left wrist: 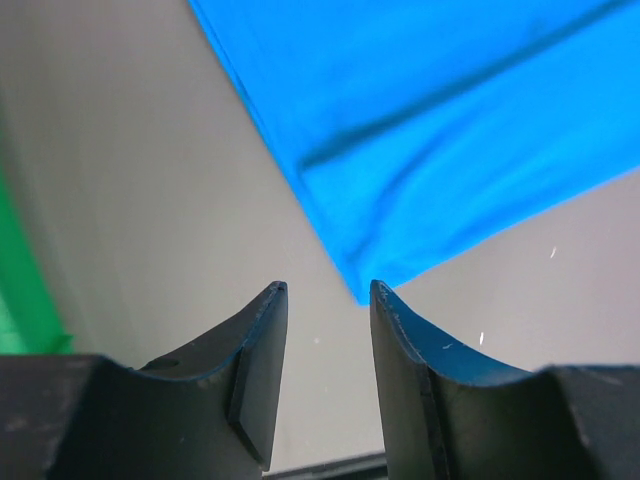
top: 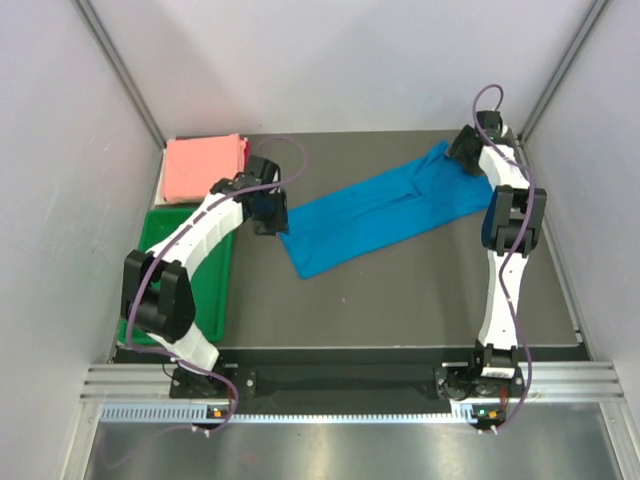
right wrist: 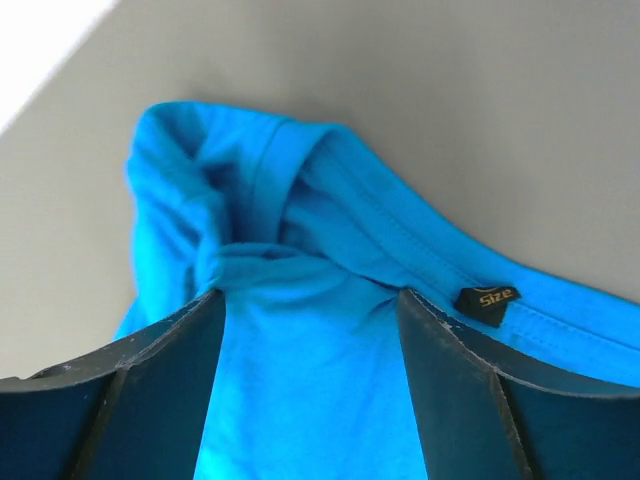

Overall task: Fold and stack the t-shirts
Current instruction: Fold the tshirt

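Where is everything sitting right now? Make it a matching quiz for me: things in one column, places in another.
1. blue shirt
2. pink shirt
3. tray
4. right end effector

a. folded, far left corner
b. at the blue collar
c. left edge, nearer side
d. spread slantwise in the middle

Pairs: 1-d, 2-a, 3-c, 4-b.

blue shirt (left wrist: 450, 130) cropped, green tray (top: 163, 226) part hidden

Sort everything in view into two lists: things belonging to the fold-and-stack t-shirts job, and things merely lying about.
Belonging to the job: blue t-shirt, lying stretched out diagonally; pink t-shirt, folded at the far left.
Lying about: green tray, on the left under the left arm.
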Controlling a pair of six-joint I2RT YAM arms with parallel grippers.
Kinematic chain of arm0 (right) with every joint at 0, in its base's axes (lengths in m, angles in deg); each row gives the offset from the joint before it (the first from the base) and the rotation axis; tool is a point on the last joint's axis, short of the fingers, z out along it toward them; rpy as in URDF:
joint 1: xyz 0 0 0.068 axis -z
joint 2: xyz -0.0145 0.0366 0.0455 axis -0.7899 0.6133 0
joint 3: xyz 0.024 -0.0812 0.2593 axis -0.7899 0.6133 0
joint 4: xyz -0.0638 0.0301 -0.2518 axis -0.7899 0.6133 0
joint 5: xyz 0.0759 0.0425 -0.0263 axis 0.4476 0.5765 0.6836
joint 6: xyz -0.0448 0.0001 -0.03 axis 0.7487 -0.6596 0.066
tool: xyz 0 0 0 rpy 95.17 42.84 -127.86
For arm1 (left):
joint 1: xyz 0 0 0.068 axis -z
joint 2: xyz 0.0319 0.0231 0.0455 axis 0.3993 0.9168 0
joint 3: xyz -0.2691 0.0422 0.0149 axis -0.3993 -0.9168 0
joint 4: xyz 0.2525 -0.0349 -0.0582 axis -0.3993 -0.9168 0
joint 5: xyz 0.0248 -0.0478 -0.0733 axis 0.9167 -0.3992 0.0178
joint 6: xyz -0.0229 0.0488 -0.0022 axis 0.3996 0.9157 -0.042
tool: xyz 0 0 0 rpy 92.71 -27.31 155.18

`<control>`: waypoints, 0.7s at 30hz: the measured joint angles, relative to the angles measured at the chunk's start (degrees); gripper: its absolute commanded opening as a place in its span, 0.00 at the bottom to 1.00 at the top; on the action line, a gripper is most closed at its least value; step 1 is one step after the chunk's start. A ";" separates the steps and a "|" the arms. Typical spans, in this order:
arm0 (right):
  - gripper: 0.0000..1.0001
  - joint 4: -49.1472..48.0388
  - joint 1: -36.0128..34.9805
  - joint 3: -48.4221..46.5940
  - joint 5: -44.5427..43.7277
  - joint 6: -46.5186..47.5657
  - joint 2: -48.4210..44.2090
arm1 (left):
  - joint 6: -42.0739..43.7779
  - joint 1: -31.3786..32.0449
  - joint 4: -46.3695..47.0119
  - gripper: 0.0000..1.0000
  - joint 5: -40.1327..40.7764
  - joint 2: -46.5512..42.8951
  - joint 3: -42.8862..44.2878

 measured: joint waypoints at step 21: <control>0.73 -11.21 -0.37 16.94 17.62 3.34 -26.47 | 1.46 8.74 12.37 0.33 -4.57 5.62 -14.23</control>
